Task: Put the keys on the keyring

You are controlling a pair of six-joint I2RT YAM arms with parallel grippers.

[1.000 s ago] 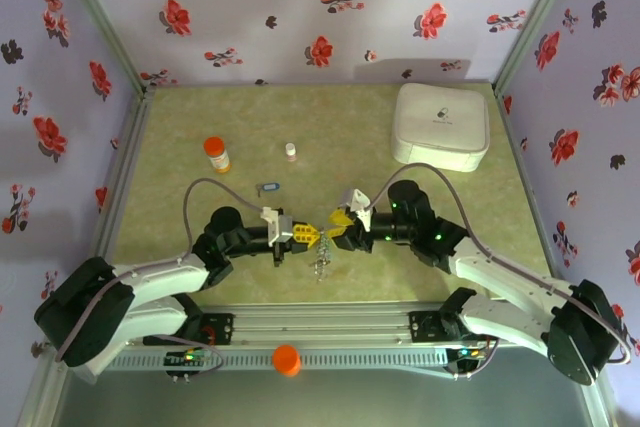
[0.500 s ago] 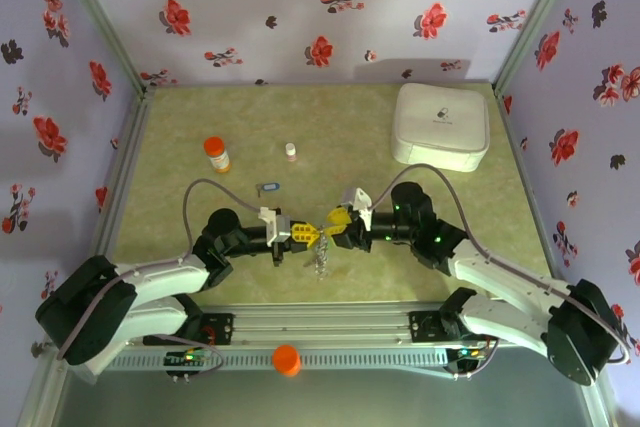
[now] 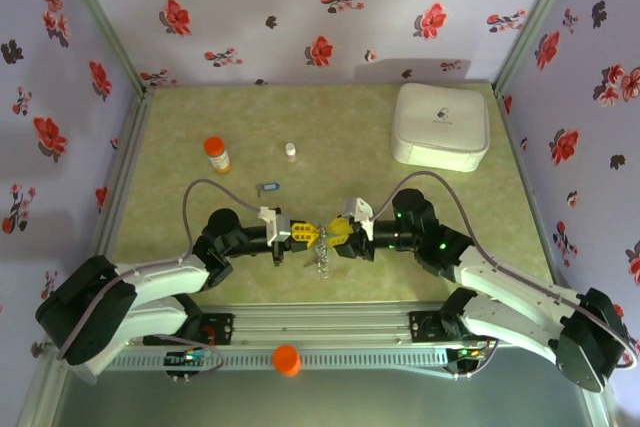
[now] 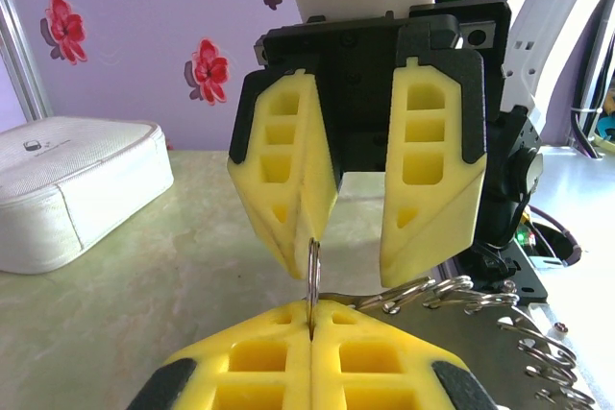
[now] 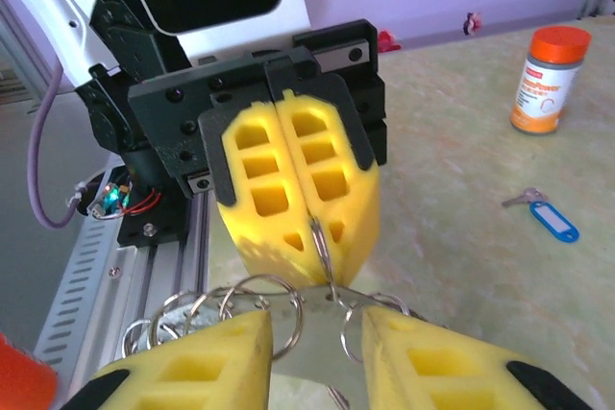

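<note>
The left gripper is clamped on one thin wire loop of the keyring, held mid-table between the arms, and the right gripper faces it with jaws parted. That single keyring looks light, slippery and floppy below the grip, so it is probably best pinched flat across the wire. One blue-tagged key lies on the table, left and farther back.

left pincer tight on the keyring, its looped rings between parted right pincer fingers, blue-tagged key beyond
</note>
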